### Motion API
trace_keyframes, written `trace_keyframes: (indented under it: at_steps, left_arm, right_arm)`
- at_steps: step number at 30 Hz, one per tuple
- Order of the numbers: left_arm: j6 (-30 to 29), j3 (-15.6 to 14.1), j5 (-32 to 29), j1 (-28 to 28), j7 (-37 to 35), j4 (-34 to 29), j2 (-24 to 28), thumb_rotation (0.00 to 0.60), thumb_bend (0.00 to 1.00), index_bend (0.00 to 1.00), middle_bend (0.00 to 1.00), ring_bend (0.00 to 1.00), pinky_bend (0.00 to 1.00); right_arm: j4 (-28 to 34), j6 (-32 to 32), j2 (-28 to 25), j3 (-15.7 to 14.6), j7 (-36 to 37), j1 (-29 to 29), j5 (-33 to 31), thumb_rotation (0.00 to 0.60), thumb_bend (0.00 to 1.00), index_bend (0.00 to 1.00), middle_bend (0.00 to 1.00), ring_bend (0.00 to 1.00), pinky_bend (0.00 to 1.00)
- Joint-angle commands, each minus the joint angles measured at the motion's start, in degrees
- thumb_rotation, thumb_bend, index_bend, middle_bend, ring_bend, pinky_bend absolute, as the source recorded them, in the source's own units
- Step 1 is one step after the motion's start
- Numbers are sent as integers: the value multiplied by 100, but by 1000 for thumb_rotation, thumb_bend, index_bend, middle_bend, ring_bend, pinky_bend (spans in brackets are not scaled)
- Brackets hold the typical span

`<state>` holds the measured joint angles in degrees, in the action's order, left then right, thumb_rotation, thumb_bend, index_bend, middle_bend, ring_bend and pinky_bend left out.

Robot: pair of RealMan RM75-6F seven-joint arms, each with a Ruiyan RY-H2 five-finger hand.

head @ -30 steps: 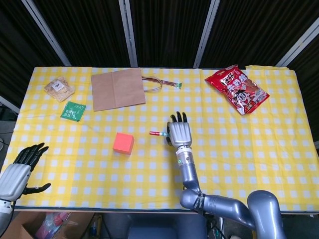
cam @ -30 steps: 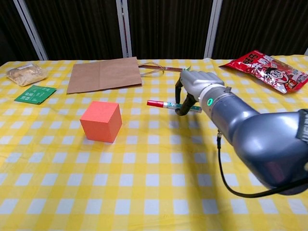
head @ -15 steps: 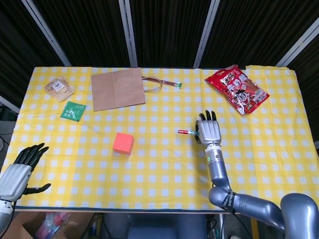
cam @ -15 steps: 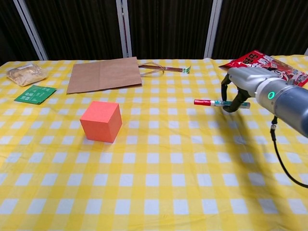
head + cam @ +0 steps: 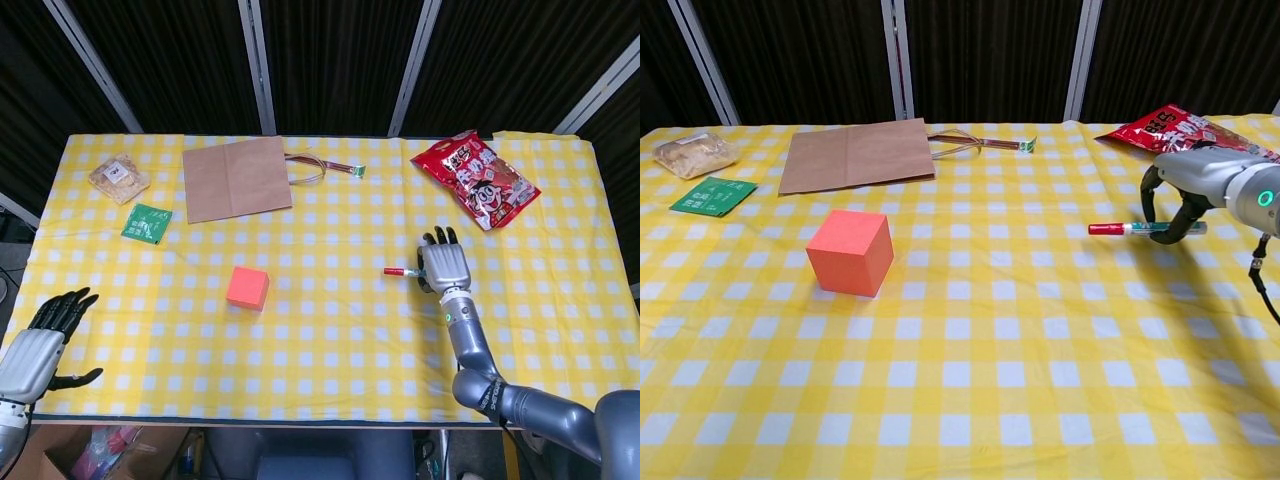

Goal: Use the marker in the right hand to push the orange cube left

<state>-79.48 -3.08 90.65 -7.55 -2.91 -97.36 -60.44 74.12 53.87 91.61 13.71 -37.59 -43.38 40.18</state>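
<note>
The orange cube (image 5: 247, 288) (image 5: 849, 252) sits on the yellow checked tablecloth, left of the table's middle. My right hand (image 5: 445, 266) (image 5: 1188, 195) holds a marker (image 5: 400, 271) (image 5: 1130, 228) with a red cap that points left. The marker's tip is well to the right of the cube, with a wide gap between them. My left hand (image 5: 45, 340) hangs open off the table's front left corner, holding nothing.
A brown paper bag (image 5: 236, 178) (image 5: 855, 152) with cord handles lies at the back centre-left. A red snack bag (image 5: 476, 180) (image 5: 1190, 133) lies at the back right. A small green packet (image 5: 147, 222) (image 5: 712, 195) and a wrapped biscuit (image 5: 118, 177) (image 5: 694, 154) lie at the far left.
My right hand has carried the marker steadily to the right, away from the cube. The cube and my left hand have stayed where they were.
</note>
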Motion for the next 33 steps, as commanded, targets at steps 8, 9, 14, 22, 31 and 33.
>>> trace_keyframes:
  at_steps: [8,9,14,22,31,33]
  left_arm:
    - [-13,13,-15,6,13,15,-6,600,0,0,0,0,0]
    - [-21,17,-17,8,15,17,-8,600,0,0,0,0,0]
    - [-52,15,-2,24,54,34,-22,600,0,0,0,0,0]
    - [-154,46,11,58,95,67,-65,600,0,0,0,0,0]
    - [-372,119,10,137,188,190,-179,600,0,0,0,0,0]
    - [-422,140,-29,168,252,218,-208,600,0,0,0,0,0]
  right_arm:
    - [-159,116,-16,-181,-151,34,-87,600,604,458,200,2,0]
    - [-145,137,-35,-194,-179,45,-116,600,605,417,196,0,0]
    - [132,265,-214,-244,-345,105,-314,600,604,252,115,0,0]
    - [1004,704,-688,-312,-463,286,-414,600,603,108,55,0,0]
    - [2348,1641,-1601,-712,668,1166,1099,600,545,23,46,0,0]
    - [2630,1955,-1879,-915,1059,1503,1592,600,507,4,32,0,0]
